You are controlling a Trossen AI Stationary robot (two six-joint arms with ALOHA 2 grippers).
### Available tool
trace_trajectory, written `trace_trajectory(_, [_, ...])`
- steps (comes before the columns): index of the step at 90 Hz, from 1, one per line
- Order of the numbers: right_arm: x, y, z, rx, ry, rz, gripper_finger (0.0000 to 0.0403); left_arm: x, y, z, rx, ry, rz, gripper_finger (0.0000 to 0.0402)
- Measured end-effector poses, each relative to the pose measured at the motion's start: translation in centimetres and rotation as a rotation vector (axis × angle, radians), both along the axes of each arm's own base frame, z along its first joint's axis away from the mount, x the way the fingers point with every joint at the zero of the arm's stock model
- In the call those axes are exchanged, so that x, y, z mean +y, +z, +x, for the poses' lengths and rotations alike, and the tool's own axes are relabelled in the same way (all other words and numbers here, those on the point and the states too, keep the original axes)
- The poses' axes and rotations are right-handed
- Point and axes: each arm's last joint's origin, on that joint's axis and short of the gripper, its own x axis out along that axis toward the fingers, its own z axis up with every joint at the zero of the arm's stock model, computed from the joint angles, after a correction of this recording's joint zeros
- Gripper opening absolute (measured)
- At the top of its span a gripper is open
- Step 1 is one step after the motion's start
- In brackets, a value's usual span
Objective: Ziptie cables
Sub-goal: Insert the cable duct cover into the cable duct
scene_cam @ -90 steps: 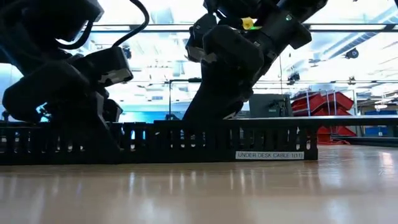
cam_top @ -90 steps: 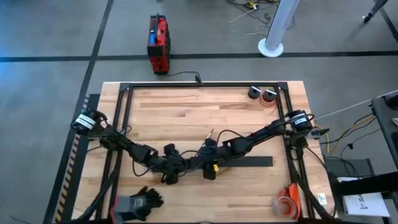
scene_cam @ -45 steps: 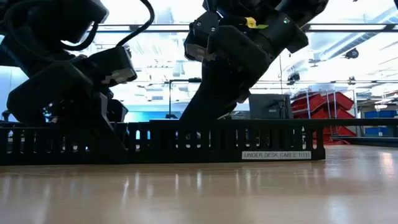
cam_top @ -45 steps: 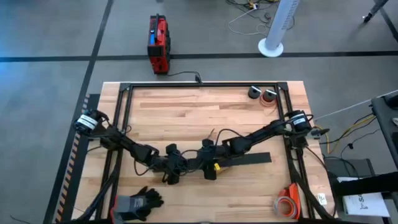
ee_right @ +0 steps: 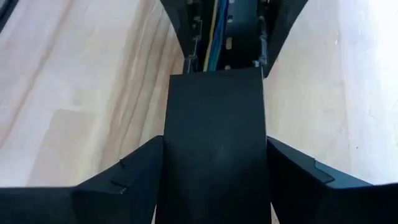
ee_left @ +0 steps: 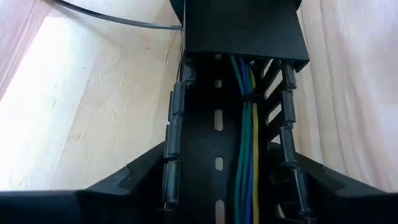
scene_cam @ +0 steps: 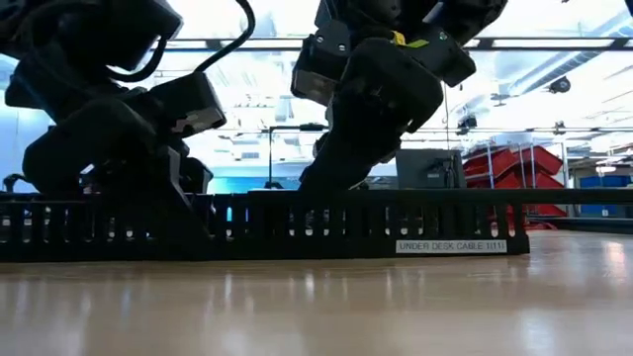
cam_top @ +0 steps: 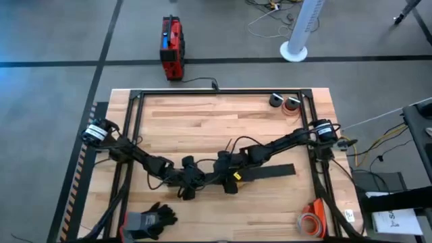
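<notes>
both grippers astride the slotted strip, strip shifted sideways

shifted a little toward the picture's right in the low view since a second ago: slotted black strip, its white label now sitting farther right. right arm drawn slightly outward over the same span in the high view.

left gripper low over the near-centre of the wooden table, fingers spread wide on either side of the strip, flanking its toothed walls; firm grip or bare contact, cannot tell. right gripper just beside it, facing it along the strip, fingers likewise spread astride a solid black cover lying on the strip.

cables, seen as green, blue and yellow wires, lying lengthwise inside the strip's channel between the two grippers, running under the cover; a thin black band across them in the left wrist view.

black glove near the table's front edge on the left side, tape rolls at the far right corner, red box on the floor beyond.
</notes>
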Motion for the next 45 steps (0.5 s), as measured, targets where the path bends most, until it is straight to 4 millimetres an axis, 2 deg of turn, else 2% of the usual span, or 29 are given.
trace_trajectory(45, [-0.75,-0.15,0.01,0.023,-0.11,0.01,0.0215,0.01,0.27,0.32,-0.058,-0.009,-0.006,0.0219])
